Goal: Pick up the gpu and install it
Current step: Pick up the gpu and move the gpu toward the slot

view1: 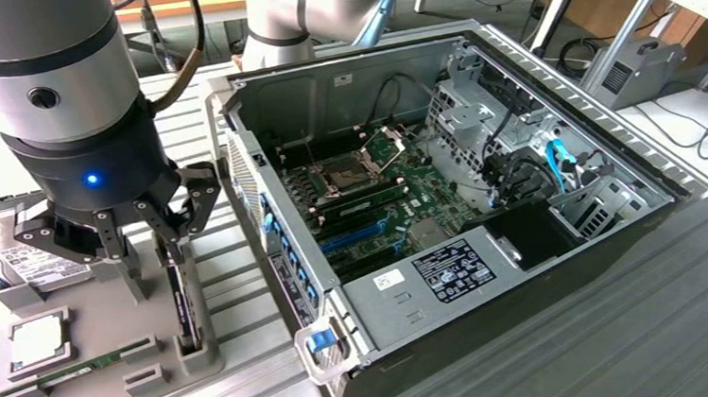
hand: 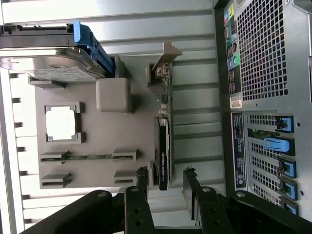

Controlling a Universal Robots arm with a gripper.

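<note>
The gpu (hand: 164, 146) stands on edge in a slot of the grey holder tray (hand: 107, 136). Its green board and black cooler are seen edge-on. In the exterior view the gpu (view1: 183, 302) is a thin dark strip along the tray's right side. My gripper (view1: 142, 245) hangs above the tray, over the card's far end, and is open. In the wrist view my gripper (hand: 165, 187) has one black finger (hand: 142, 185) on each side of the card's near end, with a gap to it. I hold nothing.
On the tray (view1: 85, 305) lie a hard drive (view1: 10, 249), a processor chip (view1: 39, 342) and a memory stick (view1: 83, 369). The open computer case (view1: 323, 286) with its motherboard (view1: 380, 206) lies at the exterior view's right of the tray. The case's rear panel (hand: 263, 73) is close to the gpu.
</note>
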